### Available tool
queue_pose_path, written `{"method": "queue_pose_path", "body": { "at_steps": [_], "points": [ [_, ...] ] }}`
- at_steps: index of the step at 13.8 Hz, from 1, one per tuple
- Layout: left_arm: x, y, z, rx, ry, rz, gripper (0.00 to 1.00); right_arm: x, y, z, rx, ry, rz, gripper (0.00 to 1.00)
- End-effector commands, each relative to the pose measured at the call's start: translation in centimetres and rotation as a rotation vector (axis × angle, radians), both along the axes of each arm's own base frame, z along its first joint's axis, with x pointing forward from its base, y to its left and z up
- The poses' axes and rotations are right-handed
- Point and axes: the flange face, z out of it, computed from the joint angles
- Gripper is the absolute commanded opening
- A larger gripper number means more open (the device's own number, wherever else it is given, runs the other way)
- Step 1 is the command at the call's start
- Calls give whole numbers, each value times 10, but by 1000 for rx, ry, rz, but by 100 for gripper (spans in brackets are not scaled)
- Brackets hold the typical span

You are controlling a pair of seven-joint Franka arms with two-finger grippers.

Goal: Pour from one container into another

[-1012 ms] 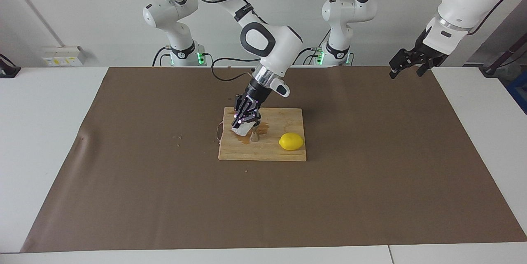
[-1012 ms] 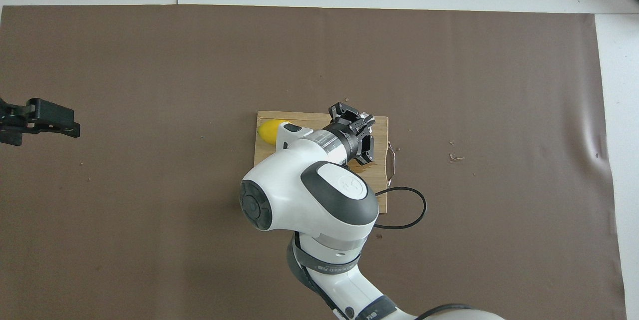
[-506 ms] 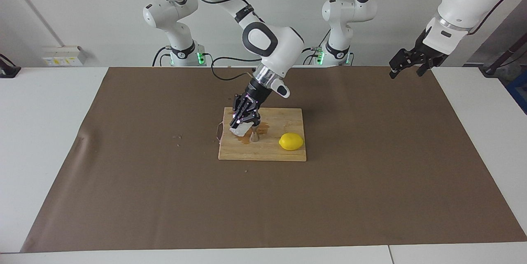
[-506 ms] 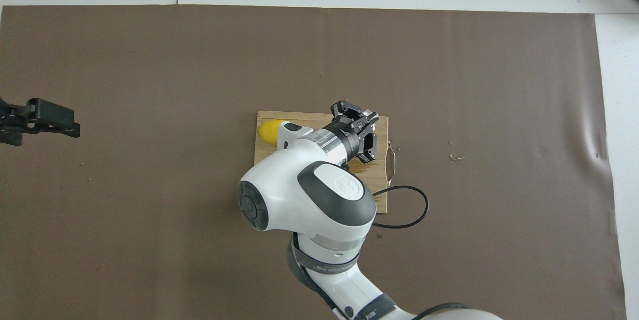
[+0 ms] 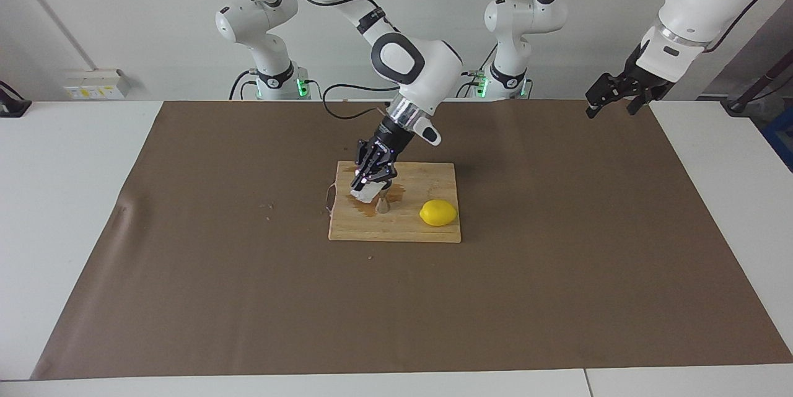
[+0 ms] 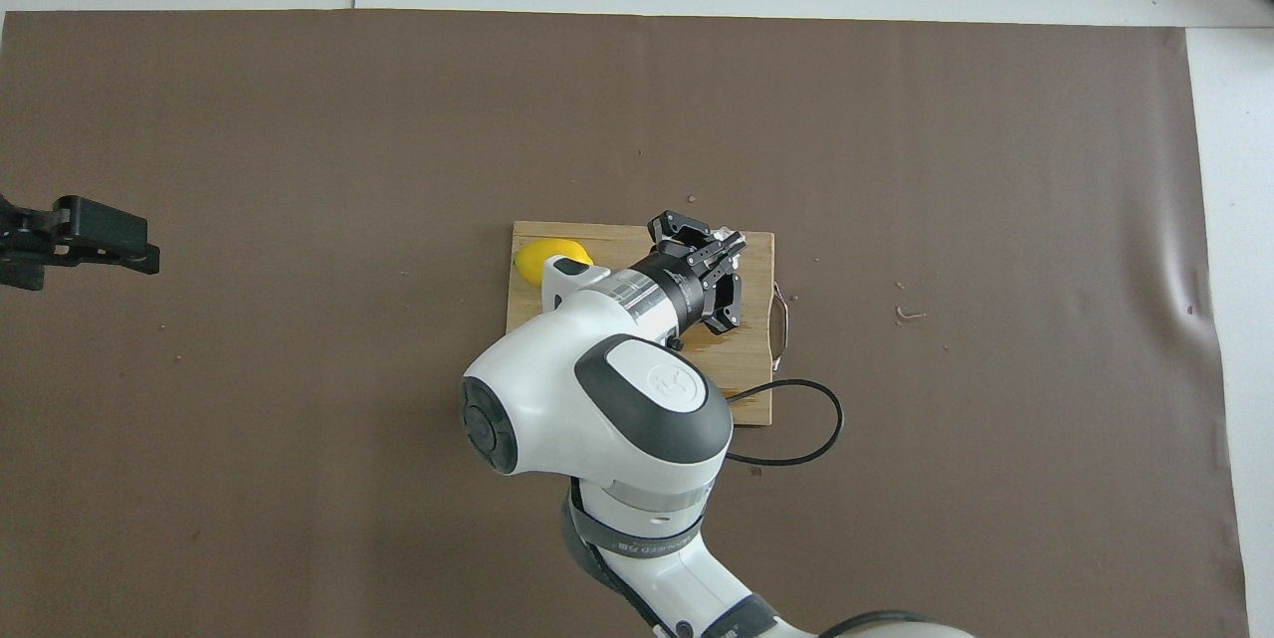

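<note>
My right gripper [image 5: 370,185] is shut on the clear glass cup [image 5: 365,193] and holds it tilted just above the wooden cutting board [image 5: 396,231]. The cup's lower lip hangs right beside the top of the small steel jigger [image 5: 383,204], which stands upright on the board. From overhead, the right gripper [image 6: 709,272] and its wrist cover both the cup and the jigger. My left gripper [image 5: 610,97] [image 6: 90,238] waits open and holding nothing, raised over the brown mat at the left arm's end of the table.
A yellow lemon [image 5: 438,212] [image 6: 545,256] lies on the board beside the jigger, toward the left arm's end. A wet brown stain [image 5: 370,211] spreads around the jigger's foot. A black cable [image 6: 801,419] loops on the mat by the board. Crumbs [image 6: 908,313] dot the brown mat.
The right arm's elbow and wrist have swung a little toward the left arm's end, and the tilted cup has stayed at about the same height by the jigger. The left arm has not moved.
</note>
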Motion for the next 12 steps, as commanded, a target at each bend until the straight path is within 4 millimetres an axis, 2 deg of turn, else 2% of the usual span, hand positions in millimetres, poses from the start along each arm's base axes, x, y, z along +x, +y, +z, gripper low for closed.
{"method": "queue_pose_path", "body": {
  "at_steps": [1, 3, 6, 8, 10, 12],
  "points": [
    [-3, 2, 0, -12, 8, 3, 100, 3, -7, 11, 26, -17, -37, 0],
    [-3, 2, 0, -12, 8, 3, 100, 2, -10, 27, 73, -10, -61, 0],
    [-4, 2, 1, -12, 7, 3, 100, -1, -11, 39, 109, -5, -74, 0],
    [-3, 2, 0, -12, 8, 3, 100, 4, -26, 49, 153, 15, -118, 0],
    [-3, 2, 0, -12, 8, 3, 100, 3, -31, 58, 219, 41, -154, 0],
    [-4, 2, 1, -12, 7, 3, 100, 10, -42, 59, 284, 65, -210, 0]
  ]
}}
